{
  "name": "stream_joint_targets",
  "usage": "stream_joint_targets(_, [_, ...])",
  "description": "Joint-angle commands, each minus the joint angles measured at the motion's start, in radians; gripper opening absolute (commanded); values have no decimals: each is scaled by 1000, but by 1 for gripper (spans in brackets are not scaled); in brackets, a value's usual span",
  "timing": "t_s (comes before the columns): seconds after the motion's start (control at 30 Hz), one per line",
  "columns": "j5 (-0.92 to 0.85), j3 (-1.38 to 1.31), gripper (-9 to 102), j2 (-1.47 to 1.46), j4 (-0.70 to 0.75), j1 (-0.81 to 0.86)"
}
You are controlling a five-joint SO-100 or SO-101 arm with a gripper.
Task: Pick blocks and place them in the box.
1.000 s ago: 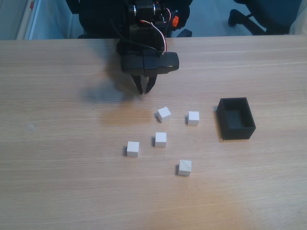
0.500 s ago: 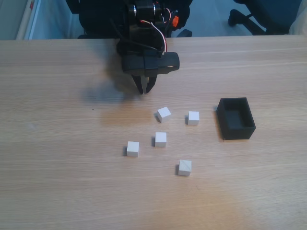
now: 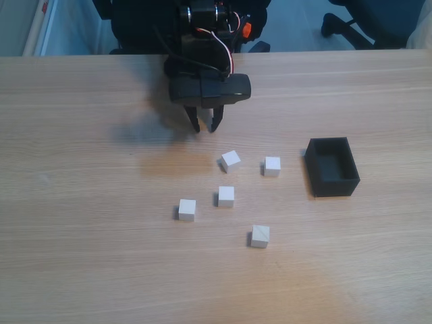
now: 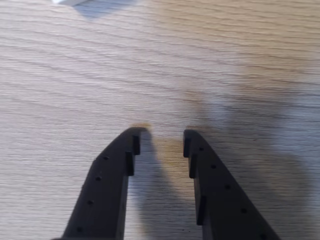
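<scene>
Black claw pointing down over pale wood tabletop, prongs slightly parted, gripping nothing. Five white cubes scattered below in fixed view. Black box to their right, empty. Chair base beyond far edge. Prongs wider apart than half a second ago.

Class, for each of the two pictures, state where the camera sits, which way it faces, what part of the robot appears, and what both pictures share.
Fixed view: high across the table from the arm, looking down on five blocks, the box and the gripper.
Wrist view: on the arm, looking past two black fingers at bare wood.
Shared: gripper, open and empty; tabletop.
</scene>
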Motion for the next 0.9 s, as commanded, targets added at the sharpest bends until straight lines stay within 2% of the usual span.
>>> stream_joint_targets(0.0, [9,-72,11,-51,91,0])
stream_joint_targets(0.17, [-9,-172,17,-170,75,-9])
stream_joint_targets(0.37, [6,-279,20,-319,-48,-55])
stream_joint_targets(0.87, [26,-437,23,-811,-515,-104])
